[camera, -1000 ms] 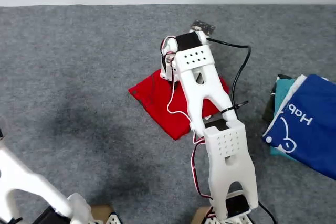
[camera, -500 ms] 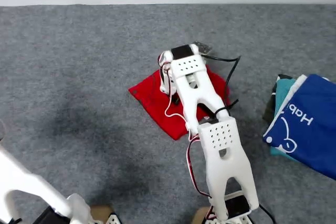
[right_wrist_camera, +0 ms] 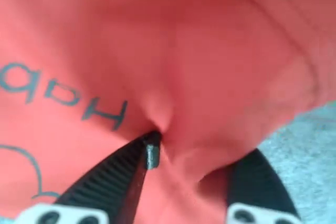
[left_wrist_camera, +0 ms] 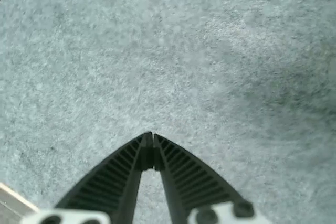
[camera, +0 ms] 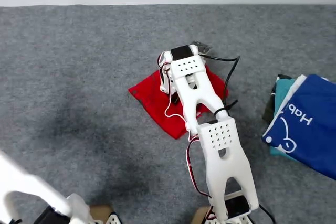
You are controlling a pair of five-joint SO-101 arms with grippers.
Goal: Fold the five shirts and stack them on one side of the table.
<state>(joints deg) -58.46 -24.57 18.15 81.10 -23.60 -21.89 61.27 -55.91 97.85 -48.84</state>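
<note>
Where right hand grips, red shirt puckers underneath

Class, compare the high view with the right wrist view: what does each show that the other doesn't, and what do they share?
High view, not the right wrist view: the stack of folded shirts at the table's right edge, with a blue shirt on top and a teal shirt under it, and the right arm extended over the red shirt.
Right wrist view, not the high view: grey print on the red cloth, and the right gripper pressed into a pucker of it.
Both: the red shirt and the grey table.
</note>
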